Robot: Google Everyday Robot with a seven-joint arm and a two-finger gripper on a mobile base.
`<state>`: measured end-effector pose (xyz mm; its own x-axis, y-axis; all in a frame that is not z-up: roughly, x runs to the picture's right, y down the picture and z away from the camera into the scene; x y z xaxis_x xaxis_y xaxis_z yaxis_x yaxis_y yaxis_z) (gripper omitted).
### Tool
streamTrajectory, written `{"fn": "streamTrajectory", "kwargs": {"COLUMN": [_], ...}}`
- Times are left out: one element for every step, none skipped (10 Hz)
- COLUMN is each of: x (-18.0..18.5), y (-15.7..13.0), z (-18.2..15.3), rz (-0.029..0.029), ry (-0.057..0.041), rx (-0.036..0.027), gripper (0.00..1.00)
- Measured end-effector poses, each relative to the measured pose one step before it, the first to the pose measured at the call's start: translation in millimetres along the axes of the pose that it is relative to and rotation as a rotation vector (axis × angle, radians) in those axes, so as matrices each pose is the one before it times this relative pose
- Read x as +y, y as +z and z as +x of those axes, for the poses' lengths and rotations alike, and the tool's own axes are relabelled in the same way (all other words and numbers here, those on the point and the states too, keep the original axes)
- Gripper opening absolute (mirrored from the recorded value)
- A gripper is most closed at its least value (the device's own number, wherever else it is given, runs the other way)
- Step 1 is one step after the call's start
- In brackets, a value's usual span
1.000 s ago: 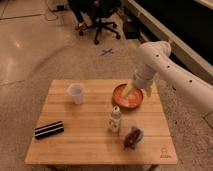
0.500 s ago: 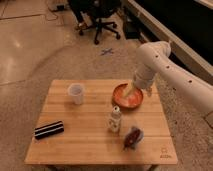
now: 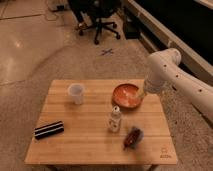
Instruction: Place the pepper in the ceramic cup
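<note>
The pepper (image 3: 132, 137) is small and dark red. It lies on the wooden table (image 3: 90, 142) at the front right, just in front of a small pale bottle. The ceramic cup (image 3: 76, 93) is plain white and stands upright at the back left of the table. My gripper (image 3: 140, 93) is at the end of the white arm (image 3: 167, 75), which reaches in from the right. It hangs at the right rim of the orange-red bowl (image 3: 125, 96), far from both the pepper and the cup.
A small pale bottle (image 3: 115, 120) stands mid-table between the bowl and the pepper. A dark rectangular sponge (image 3: 48, 130) lies at the front left. An office chair (image 3: 97, 20) stands on the floor behind the table.
</note>
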<state>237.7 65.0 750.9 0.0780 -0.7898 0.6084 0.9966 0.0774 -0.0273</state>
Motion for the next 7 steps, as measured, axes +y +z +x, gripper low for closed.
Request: {"fn": "streamTrajectory", "kwargs": {"x": [5.39, 6.14, 7.61, 2.01, 0.81, -3.13, -6.92], "y": [7.28, 8.44, 10.27, 9.78, 8.22, 10.33, 4.9], "z": [-12.55, -14.68, -16.12, -15.02, -12.69, -17.77, -9.26], "rz": [0.00456, -0.00053, -0.00777, -0.00383, -0.0077, -0.00772, 0.0041], "ry": [0.03107, 0.02748, 0.02444, 0.01611, 0.01271, 0.01235, 0.00205], "rx": [-0.0036, -0.00331, -0.00063, -0.00223, 0.00201, 0.00721, 0.00306], "gripper": [0.8, 0.8, 0.8, 0.8, 0.8, 0.8, 0.8]}}
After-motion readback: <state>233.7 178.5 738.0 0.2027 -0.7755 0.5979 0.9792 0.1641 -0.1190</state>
